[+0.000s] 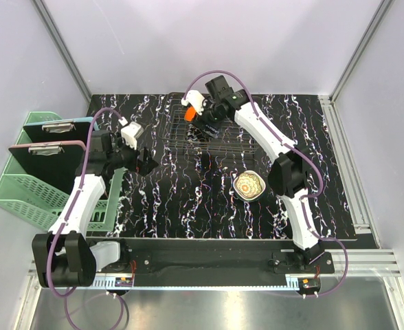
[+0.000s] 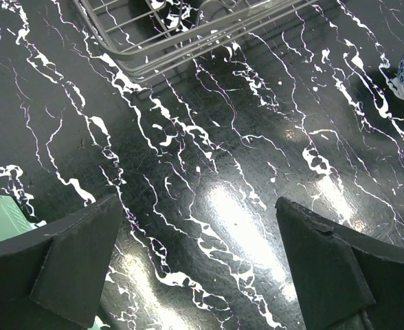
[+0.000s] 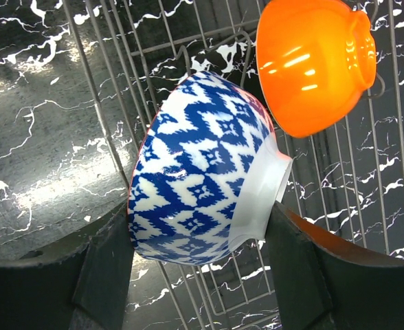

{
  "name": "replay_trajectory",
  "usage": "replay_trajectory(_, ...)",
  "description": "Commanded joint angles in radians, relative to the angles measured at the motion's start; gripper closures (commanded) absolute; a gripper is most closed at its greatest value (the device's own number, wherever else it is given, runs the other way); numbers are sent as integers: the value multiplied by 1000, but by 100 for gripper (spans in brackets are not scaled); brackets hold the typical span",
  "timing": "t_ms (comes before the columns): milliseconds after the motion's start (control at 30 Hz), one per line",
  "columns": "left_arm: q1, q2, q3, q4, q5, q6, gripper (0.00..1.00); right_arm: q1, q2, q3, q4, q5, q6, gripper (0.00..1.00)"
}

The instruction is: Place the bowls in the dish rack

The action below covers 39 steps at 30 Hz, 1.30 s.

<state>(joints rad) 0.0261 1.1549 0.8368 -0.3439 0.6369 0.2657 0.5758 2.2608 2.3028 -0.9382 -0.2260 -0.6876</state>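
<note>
Bowl (image 3: 195,185) sideways, foot rightward (seemingly gripped)

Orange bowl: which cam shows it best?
Right wrist. The orange bowl is large and sharp there, tipped on edge in the dish rack beside the blue-patterned bowl held in the right claw. Top external shows only a small orange patch beside the claw; left wrist misses it.

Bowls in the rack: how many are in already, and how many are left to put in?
One looks done: the orange bowl sits in the dish rack. One is in hand: the right gripper holds the blue-and-white bowl over the rack. One is left: the floral bowl sits on the table. The left gripper is open and empty.
</note>
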Motion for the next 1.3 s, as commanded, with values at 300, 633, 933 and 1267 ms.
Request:
replay_trajectory(300,17,-43,-19,37,52,1,1,36,-12,75,6,-18,-39,100)
replay_trajectory(633,28,-35,-21,39,60,1,1,58,75,138,-1,-26,-64,100)
replay_trajectory(933,34,-37,-24,40,66,0,1,68,141,171,-10,-13,-115,100)
replay_trajectory(1267,49,-43,-38,43,79,-3,1,94,174,213,-20,2,-174,93)
